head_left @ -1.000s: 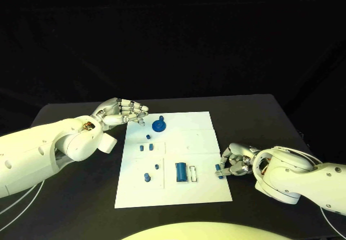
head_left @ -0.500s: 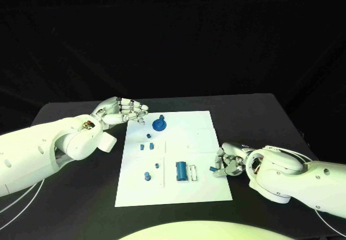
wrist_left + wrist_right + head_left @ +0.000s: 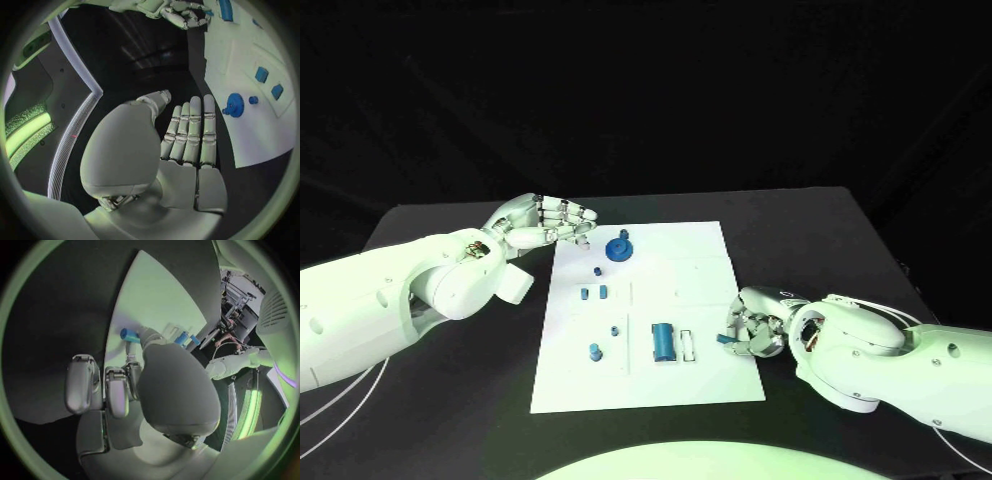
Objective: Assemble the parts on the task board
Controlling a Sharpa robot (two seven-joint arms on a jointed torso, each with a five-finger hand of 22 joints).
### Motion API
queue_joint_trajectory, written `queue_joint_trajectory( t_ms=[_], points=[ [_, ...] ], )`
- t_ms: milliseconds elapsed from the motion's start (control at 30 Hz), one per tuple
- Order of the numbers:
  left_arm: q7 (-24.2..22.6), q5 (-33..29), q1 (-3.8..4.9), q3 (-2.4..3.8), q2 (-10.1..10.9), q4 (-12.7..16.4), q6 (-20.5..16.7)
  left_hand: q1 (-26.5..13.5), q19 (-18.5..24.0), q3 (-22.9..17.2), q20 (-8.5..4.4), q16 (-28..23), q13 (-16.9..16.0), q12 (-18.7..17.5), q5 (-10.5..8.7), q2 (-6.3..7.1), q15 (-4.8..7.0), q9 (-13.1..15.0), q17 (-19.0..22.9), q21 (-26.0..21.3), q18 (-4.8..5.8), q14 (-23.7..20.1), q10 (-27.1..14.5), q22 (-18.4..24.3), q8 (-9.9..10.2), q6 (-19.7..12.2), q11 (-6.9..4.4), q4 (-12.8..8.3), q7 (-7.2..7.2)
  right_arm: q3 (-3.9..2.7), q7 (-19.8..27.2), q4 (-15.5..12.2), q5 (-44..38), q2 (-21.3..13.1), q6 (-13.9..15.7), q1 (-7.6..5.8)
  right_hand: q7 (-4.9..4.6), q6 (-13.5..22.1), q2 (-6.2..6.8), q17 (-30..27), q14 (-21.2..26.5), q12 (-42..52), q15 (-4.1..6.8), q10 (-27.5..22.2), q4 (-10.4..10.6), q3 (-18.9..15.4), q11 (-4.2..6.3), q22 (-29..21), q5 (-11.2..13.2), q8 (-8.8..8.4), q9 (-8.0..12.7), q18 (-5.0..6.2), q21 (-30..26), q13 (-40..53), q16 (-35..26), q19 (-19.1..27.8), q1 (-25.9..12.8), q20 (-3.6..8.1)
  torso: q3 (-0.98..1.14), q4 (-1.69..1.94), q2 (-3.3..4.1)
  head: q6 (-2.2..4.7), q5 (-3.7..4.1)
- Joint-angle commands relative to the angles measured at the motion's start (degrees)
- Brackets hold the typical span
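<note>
The right hand is sitting at the right edge of the white task board, and it is pinching a small blue peg between its fingertips; the peg is sticking out toward the middle of the board. The big blue block is lying just beside it, further in — its long side is running up and down the board; the right hand is much the nearer one. The left hand is hanging near the board's far left corner, close to the blue gear; its fingers are held out nearly straight and holding nothing.
</note>
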State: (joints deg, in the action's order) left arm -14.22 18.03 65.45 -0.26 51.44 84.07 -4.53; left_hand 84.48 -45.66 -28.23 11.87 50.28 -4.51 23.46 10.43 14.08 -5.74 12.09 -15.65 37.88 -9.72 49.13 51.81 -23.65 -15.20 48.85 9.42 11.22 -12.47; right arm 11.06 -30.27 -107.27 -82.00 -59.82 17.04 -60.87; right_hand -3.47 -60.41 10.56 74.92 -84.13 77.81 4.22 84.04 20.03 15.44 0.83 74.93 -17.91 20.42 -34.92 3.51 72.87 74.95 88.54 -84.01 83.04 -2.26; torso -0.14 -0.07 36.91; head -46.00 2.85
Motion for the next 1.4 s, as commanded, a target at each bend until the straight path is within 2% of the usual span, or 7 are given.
queue_joint_trajectory(
  t_ms=[33, 333, 400, 733, 867, 1033, 1400],
  points=[
    [-0.51, -0.34, 0.03, 0.04, -0.14, 0.13, 0.72, -0.28, -0.42, 0.36, 0.09, -0.28, 0.10, 0.46, 0.30, -0.30, -0.39, -0.12, 0.03, -0.33, -0.67, -0.08, -0.48, 0.19, 0.00, -0.54, 0.05, -0.06, -0.32, 0.33, -1.43, -0.80, 3.78, 0.21, 0.94, -0.13, 0.16, 0.33, 0.23, 11.08, -5.07, 0.00, 0.35, 1.72, -8.99, 9.72, 0.24, 11.06, -0.67, 0.49, 3.74, -0.50, 0.39, 7.20, 0.08, -1.50, -1.64, 0.58, 0.00, -0.03, -0.01, 0.03, 0.04],
    [-0.53, -0.30, 0.03, 0.04, -0.25, 0.11, 0.65, -0.28, -0.42, 0.36, 0.09, -0.28, 0.10, 0.46, 0.30, -0.30, -0.39, -0.12, 0.03, -0.33, -0.67, -0.08, -0.48, 0.19, 0.00, -0.54, 0.05, -0.06, -0.32, 0.30, -1.41, -2.47, 6.88, 1.39, 3.08, -1.27, 0.09, 1.24, 0.20, 11.32, -5.12, 0.23, 0.33, 1.94, -10.11, 12.46, 0.22, 11.16, -2.07, 1.10, 2.32, -0.57, 0.85, 7.43, 0.17, -1.65, -4.66, 0.59, -0.03, 0.00, 0.01, 0.01, 0.15],
    [-0.53, -0.28, 0.03, 0.04, -0.27, 0.11, 0.66, -0.28, -0.42, 0.36, 0.09, -0.28, 0.10, 0.46, 0.30, -0.30, -0.39, -0.12, 0.03, -0.33, -0.67, -0.08, -0.48, 0.19, 0.00, -0.54, 0.05, -0.06, -0.32, 0.30, -1.38, -2.56, 8.00, 1.84, 3.74, -1.35, 0.06, 1.50, -0.47, 11.46, -5.16, 0.49, 0.27, 2.11, -9.03, 13.10, 0.17, 11.21, -1.96, 1.09, 2.03, -0.62, 1.07, 7.61, 0.22, -1.72, -7.09, 0.52, -0.04, -0.02, 0.00, 0.00, 0.07],
    [-0.53, -0.25, 0.04, 0.04, -0.24, 0.17, 0.71, -0.26, -0.46, 0.34, 0.09, -0.28, 0.10, 0.48, 0.31, -0.32, -0.39, -0.13, 0.02, -0.37, -0.67, -0.08, -0.49, 0.22, -0.01, -0.53, 0.05, -0.08, -0.32, 0.31, -1.38, -1.26, 13.96, 4.03, 4.43, -1.25, 0.08, 1.59, -0.23, 11.69, -5.20, 0.67, 0.28, 2.25, -8.22, 13.90, 0.18, 11.25, -1.29, 1.16, 1.43, -0.64, 1.24, 7.79, 0.30, -1.78, -10.75, 0.54, -0.06, 0.01, 0.04, -0.15, 0.05],
    [-0.53, -0.25, 0.04, 0.04, -0.23, 0.21, 0.75, -0.26, -0.46, 0.34, 0.09, -0.28, 0.10, 0.48, 0.31, -0.32, -0.39, -0.13, 0.02, -0.37, -0.67, -0.08, -0.49, 0.22, -0.01, -0.53, 0.05, -0.08, -0.32, 0.31, -1.40, -0.38, 15.25, 4.96, 3.78, -1.02, 0.04, 1.33, -0.19, 11.91, -5.25, 1.05, 0.22, 2.44, -6.33, 13.52, 0.12, 11.31, 2.30, 1.04, 1.18, -0.69, 1.53, 8.09, 0.38, -1.86, -14.82, 0.48, -0.03, -0.02, 0.00, -0.20, 0.05],
    [-0.48, -0.25, 0.04, 0.04, -0.22, 0.26, 0.84, -0.26, -0.46, 0.34, 0.09, -0.28, 0.10, 0.48, 0.31, -0.32, -0.39, -0.13, 0.02, -0.37, -0.67, -0.08, -0.49, 0.22, -0.01, -0.53, 0.05, -0.08, -0.32, 0.32, -1.40, 0.39, 15.91, 5.76, 3.49, -0.69, -0.02, 1.08, 0.07, 12.01, -5.27, 1.17, 0.17, 2.51, -5.13, 12.85, 0.05, 11.31, 4.29, 0.89, 1.06, -0.69, 1.55, 8.21, 0.41, -1.86, -17.18, 0.45, -0.01, -0.03, 0.02, -0.20, 0.00],
    [-0.37, -0.25, 0.04, 0.04, -0.17, 0.30, 0.98, -0.26, -0.46, 0.34, 0.09, -0.28, 0.10, 0.48, 0.31, -0.32, -0.39, -0.13, 0.02, -0.37, -0.67, -0.08, -0.49, 0.22, -0.01, -0.53, 0.05, -0.08, -0.32, 0.32, -1.25, 0.60, 16.76, 7.00, 3.48, -0.47, -0.01, 0.58, 0.27, 12.36, -5.34, 1.83, 0.16, 2.77, -3.65, 10.76, 0.05, 11.40, 2.90, 0.84, 0.84, -0.76, 1.93, 8.68, 0.54, -1.97, -19.93, 0.44, 0.04, -0.03, 0.06, -0.30, -0.10]
  ],
)
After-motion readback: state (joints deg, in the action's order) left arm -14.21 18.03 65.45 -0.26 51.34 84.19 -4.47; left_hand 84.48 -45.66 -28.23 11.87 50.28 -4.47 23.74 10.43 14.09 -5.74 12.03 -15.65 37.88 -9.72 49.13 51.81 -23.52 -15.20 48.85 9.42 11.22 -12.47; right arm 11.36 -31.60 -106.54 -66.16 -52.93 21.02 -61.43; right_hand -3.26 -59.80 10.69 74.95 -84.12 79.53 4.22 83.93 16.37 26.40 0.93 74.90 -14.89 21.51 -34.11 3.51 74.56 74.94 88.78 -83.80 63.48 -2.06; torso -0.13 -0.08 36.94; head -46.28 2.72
